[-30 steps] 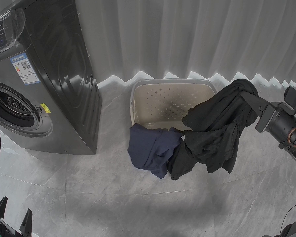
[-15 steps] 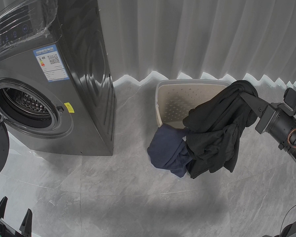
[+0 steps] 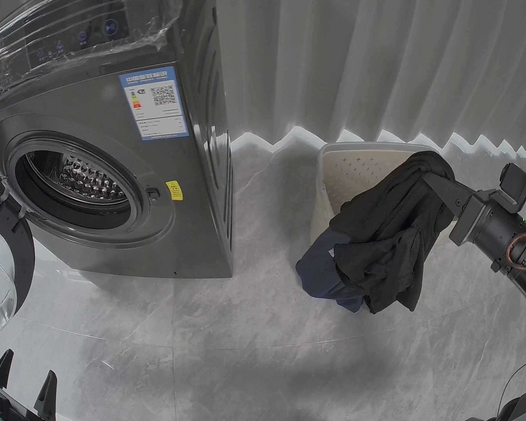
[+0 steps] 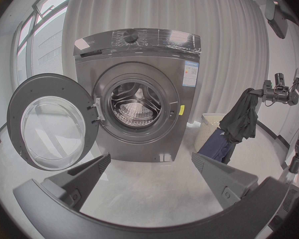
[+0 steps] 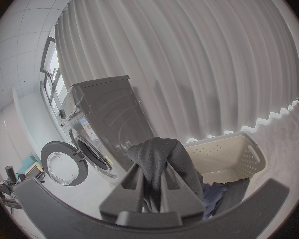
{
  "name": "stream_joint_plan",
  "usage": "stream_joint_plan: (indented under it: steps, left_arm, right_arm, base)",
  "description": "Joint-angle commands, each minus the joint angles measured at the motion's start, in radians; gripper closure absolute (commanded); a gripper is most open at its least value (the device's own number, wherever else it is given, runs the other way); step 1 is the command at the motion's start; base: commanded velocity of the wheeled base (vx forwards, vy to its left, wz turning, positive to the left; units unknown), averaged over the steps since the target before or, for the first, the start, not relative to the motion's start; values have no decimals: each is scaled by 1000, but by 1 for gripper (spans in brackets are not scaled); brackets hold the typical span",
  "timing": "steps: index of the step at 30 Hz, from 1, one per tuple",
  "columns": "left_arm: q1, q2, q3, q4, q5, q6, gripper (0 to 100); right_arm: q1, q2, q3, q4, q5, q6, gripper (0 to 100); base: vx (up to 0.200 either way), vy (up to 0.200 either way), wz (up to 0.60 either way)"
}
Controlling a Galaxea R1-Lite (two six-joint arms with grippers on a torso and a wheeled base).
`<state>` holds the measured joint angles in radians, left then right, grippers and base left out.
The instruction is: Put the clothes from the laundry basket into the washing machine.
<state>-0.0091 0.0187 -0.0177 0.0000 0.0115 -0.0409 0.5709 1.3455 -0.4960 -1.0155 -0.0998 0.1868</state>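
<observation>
The washer (image 3: 99,165) stands on the robot's left, its door (image 3: 6,264) swung open and the drum mouth (image 3: 79,185) facing the robot. The basket (image 3: 345,171) sits on the floor to its right, well apart from it. A black garment (image 3: 391,235) hangs straight down over the basket's near rim, with the right gripper (image 3: 441,183) clenched on its top fold. Its tail touches a blue garment (image 3: 321,273) draped over that rim. The drum lies to the left of the held cloth, so I judge the carry must go leftward. The left gripper (image 3: 29,365), low and nearer the washer, is spread and holds nothing.
</observation>
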Motion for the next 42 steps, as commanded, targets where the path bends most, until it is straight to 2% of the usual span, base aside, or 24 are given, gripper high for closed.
stream_joint_plan:
  steps: [1,18,30,42]
  left_arm:
    - [0,1,15,0,1,-1,0]
    - [0,0,15,0,1,-1,0]
    - [6,-10,15,0,1,-1,0]
    - [6,-10,15,0,1,-1,0]
  right_arm:
    - [6,12,-4,-12,-1,-1,100]
    - [6,7,-9,-14,-1,0,100]
    - [3,4,-9,-14,3,0,100]
    - [0,3,-7,-14,3,-1,100]
  base:
    - [0,200,0]
    - [0,200,0]
    - [0,0,0]
    - [-200,0,0]
